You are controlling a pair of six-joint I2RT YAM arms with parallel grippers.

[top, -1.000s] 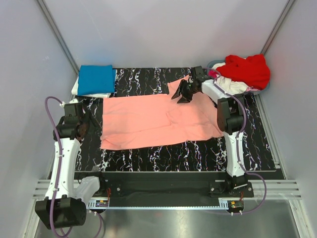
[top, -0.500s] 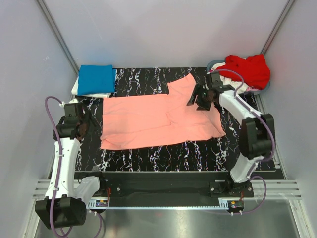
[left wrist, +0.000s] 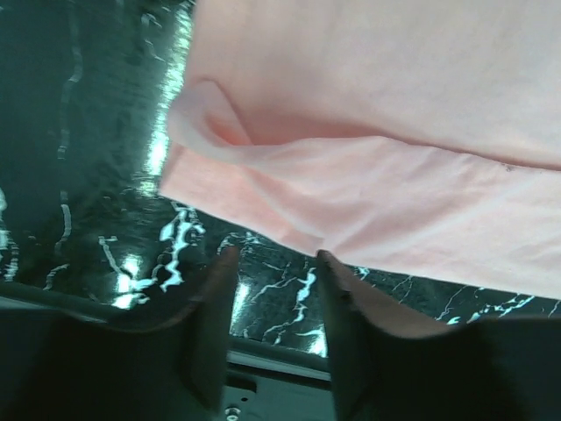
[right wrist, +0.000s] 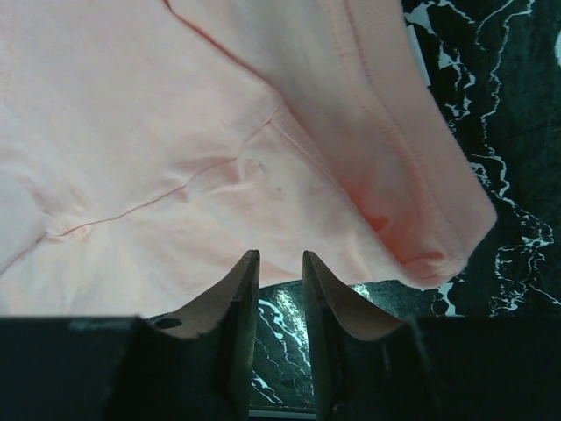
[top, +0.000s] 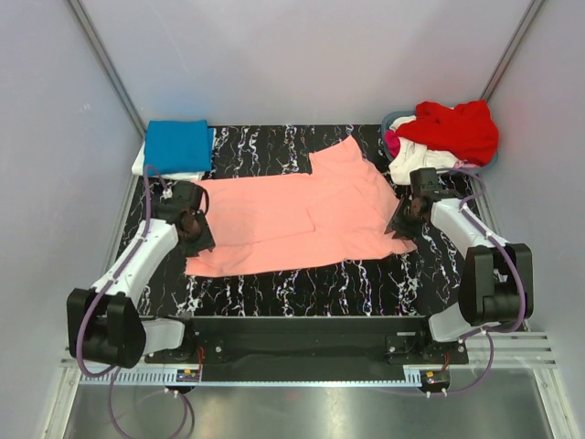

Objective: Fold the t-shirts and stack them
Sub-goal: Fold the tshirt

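Apparently unclamped, left fingers [left wrist: 210, 324] and right fingers [right wrist: 237, 307] flank the salmon-pink t-shirt [top: 292, 215].

White arms [top: 137, 265], black joints [top: 187, 219], purple cables [top: 148, 187], dark claws [left wrist: 272, 263] [right wrist: 279, 259].

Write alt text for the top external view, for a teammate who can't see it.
A salmon-pink t-shirt lies spread on a black marbled table, the left end effector at its near-left corner, the right end effector at its near-right corner. A folded blue t-shirt sits far left; a red shirt lies heaped far right.
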